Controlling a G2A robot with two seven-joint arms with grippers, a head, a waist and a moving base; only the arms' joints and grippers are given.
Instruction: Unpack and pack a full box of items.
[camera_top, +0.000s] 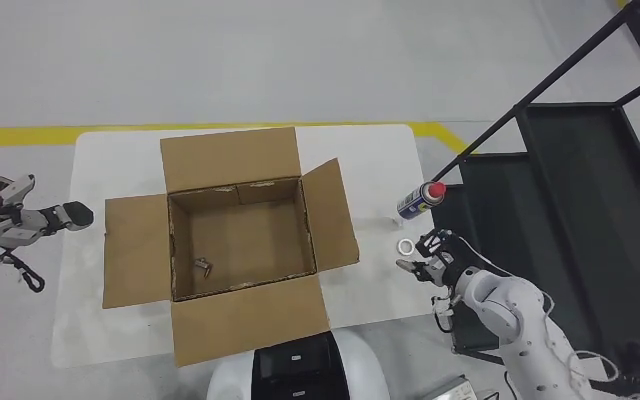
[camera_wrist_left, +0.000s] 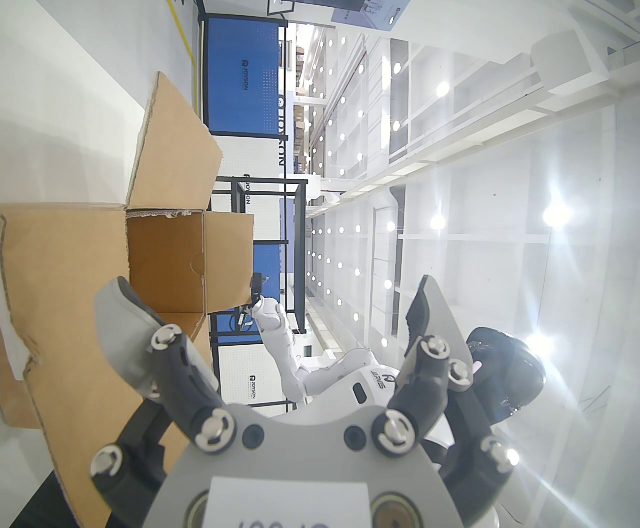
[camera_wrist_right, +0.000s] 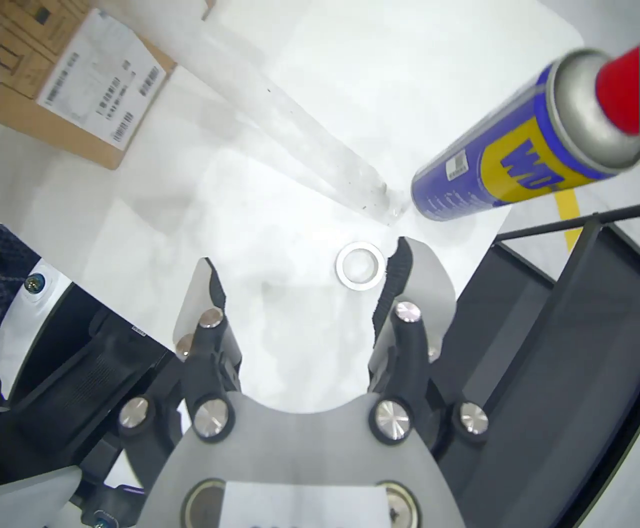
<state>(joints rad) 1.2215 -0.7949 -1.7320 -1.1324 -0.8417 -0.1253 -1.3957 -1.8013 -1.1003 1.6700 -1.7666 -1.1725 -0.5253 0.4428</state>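
An open cardboard box (camera_top: 238, 240) stands on the white table (camera_top: 380, 160) with all its flaps spread out. Inside it, near the front left corner, lies one small dark item (camera_top: 204, 266). A blue and yellow spray can (camera_top: 419, 200) with a red cap stands right of the box, and a small white ring (camera_top: 405, 246) lies just in front of it. My right gripper (camera_top: 421, 257) hovers open at the table's right edge, the ring (camera_wrist_right: 360, 264) close to one fingertip (camera_wrist_right: 400, 260) and the can (camera_wrist_right: 525, 155) beyond. My left gripper (camera_wrist_left: 270, 305) is open and holds nothing, off the table's left edge, facing the box (camera_wrist_left: 165, 260).
A black metal rack (camera_top: 540, 200) stands just right of the table, close to my right arm. A yellow floor line (camera_top: 60, 132) runs behind the table. A clear tube lies between the box and the can.
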